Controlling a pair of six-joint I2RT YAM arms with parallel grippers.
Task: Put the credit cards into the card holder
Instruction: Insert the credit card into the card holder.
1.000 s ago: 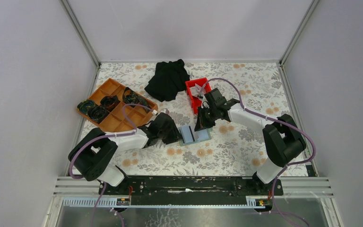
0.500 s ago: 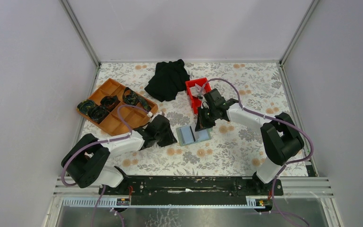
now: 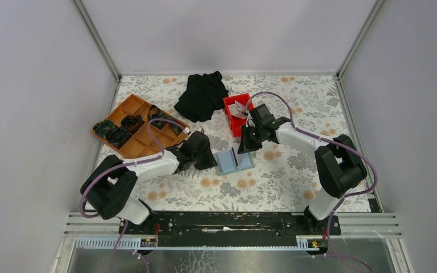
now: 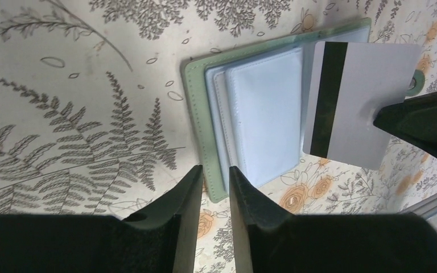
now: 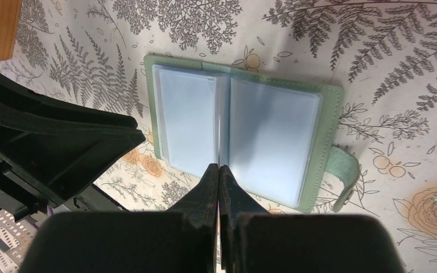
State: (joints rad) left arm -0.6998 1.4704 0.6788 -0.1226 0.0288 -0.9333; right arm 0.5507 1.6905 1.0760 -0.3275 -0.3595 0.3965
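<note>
Lying open at the middle of the floral table, the card holder shows its pale clear sleeves. The right gripper, at the holder's 1 o'clock, is clamped on a credit card with a dark stripe and holds it on edge above the holder. The left gripper sits just beside the holder's 9 o'clock edge, its fingers a narrow gap apart and gripping nothing. Pale cards sit in the red bin at 12 o'clock, and the orange tray lies at 10 o'clock.
</note>
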